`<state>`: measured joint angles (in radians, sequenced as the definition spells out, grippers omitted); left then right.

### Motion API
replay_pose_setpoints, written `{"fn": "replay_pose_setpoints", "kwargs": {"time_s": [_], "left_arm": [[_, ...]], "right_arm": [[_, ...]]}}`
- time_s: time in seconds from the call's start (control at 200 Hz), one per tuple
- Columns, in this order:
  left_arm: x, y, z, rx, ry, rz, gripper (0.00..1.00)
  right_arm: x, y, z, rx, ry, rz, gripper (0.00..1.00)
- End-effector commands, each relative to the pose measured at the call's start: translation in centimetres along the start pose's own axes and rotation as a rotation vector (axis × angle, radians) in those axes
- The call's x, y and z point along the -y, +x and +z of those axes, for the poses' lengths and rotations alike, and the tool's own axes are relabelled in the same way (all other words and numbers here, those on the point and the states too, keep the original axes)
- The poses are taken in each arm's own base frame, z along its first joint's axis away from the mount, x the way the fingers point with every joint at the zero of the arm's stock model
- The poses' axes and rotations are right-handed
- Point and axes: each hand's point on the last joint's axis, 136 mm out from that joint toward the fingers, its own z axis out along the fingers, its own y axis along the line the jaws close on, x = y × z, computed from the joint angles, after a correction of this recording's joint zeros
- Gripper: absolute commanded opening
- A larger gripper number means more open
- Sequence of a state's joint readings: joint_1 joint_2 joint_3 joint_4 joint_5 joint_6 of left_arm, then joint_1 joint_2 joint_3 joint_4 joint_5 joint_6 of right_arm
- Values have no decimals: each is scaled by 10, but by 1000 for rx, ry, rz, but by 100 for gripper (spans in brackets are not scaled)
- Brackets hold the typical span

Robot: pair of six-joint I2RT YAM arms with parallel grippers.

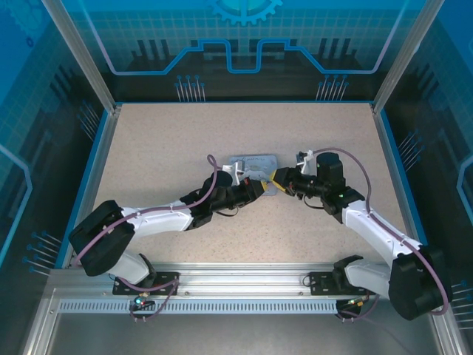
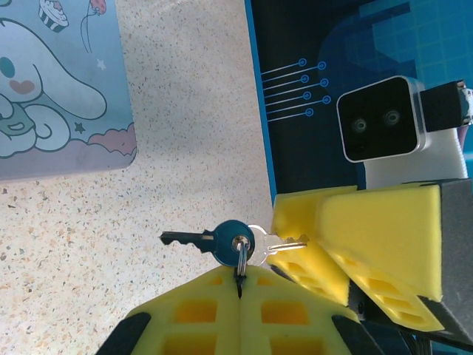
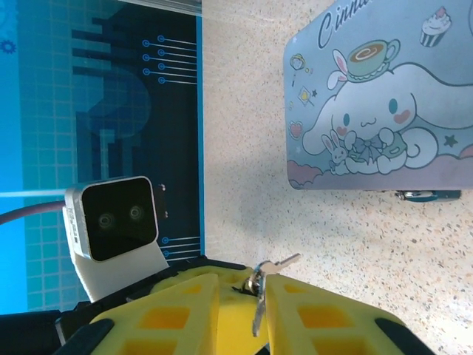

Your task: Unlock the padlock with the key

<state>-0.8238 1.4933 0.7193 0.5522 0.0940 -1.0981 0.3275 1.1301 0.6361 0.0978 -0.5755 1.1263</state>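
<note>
Pointing left, long axis level, key (image 2: 211,239) clamped in left end effector (image 2: 240,285)

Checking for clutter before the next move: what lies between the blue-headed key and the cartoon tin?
Bare speckled tabletop lies between the key and the tin; nothing else sits on that stretch, as the left wrist view shows.

We see white links and black joints on the left arm (image 1: 159,217) and the right arm (image 1: 373,225), each trailing a purple-grey cable (image 1: 214,177). The fingers (image 2: 192,314) are yellow blocks with square pockets. At two o'clock in the left wrist view we find a white, black-faced wrist camera (image 2: 380,118).
</note>
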Motion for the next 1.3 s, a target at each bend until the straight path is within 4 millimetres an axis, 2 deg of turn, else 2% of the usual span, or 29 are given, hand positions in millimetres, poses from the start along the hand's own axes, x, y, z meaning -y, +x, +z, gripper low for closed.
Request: {"fn": "replay_pose_setpoints", "kwargs": {"time_s": [0.0,0.315,0.455,0.57,0.62,0.645,0.76,0.86,1.061,1.211,1.296], "left_arm": [[24,-11,-1,29,61,16,0],[28,-11,-1,28,70,13,0],[27,-11,0,28,68,8,0],[25,-10,-2,28,61,8,0],[23,-12,-7,40,51,10,27],[21,-13,-11,50,42,14,36],[17,-28,-37,108,5,44,61],[19,-42,-60,140,-15,82,70],[42,-56,-85,86,-7,226,71],[62,-52,-84,-29,21,358,65],[72,-47,-78,-106,44,417,61]], "right_arm": [[-15,-5,3,10,-27,-32,19],[-12,-3,5,6,-15,-30,11],[-9,-4,7,7,-5,-31,0],[-9,-8,7,10,11,-49,0],[-7,-12,6,17,27,-65,0],[-7,-13,4,19,36,-71,0],[-6,-24,-6,30,39,-100,0],[-8,-28,-12,15,17,-129,0],[-26,-25,-20,-71,-68,-236,0],[-44,-16,-21,-161,-145,-336,0],[-44,-9,-20,-210,-173,-355,0]]}}
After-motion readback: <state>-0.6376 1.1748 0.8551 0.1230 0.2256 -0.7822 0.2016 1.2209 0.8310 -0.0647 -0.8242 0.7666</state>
